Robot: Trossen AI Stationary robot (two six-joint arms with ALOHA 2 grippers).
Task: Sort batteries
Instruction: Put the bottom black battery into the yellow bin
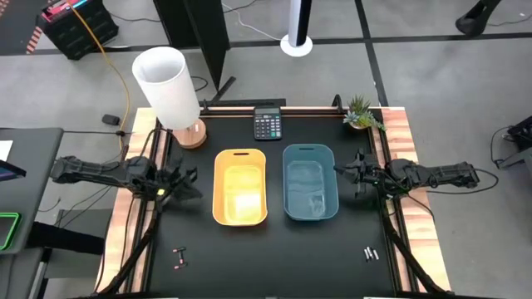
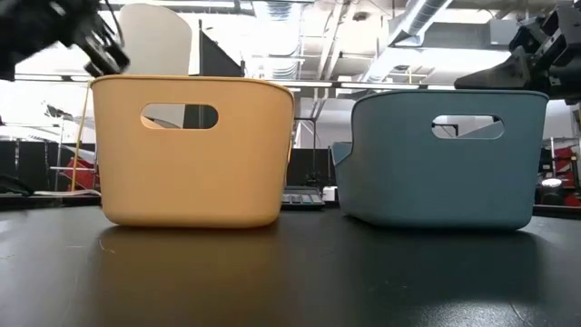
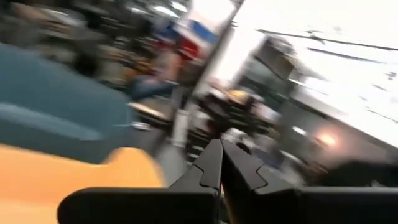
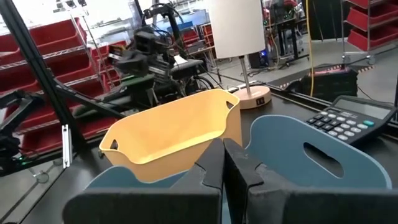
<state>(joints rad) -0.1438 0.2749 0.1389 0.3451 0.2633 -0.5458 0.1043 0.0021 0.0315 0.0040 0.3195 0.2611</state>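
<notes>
Three small batteries [image 1: 179, 257] lie on the black mat near the front left. Three more batteries [image 1: 371, 253] lie near the front right. A yellow bin [image 1: 240, 187] and a blue bin [image 1: 310, 183] stand side by side mid-table. My left gripper [image 1: 189, 184] hovers just left of the yellow bin, shut, with nothing between its fingers [image 3: 211, 163]. My right gripper [image 1: 341, 170] hovers at the blue bin's right rim, above it in the low view [image 2: 531, 50]. It is shut and empty, fingers [image 4: 214, 163] together.
A black calculator [image 1: 267, 124] lies behind the bins at the far edge. A white-shaded lamp [image 1: 170, 87] stands at the far left corner and a small plant [image 1: 362, 112] at the far right. Wooden strips [image 1: 401, 141] border the mat.
</notes>
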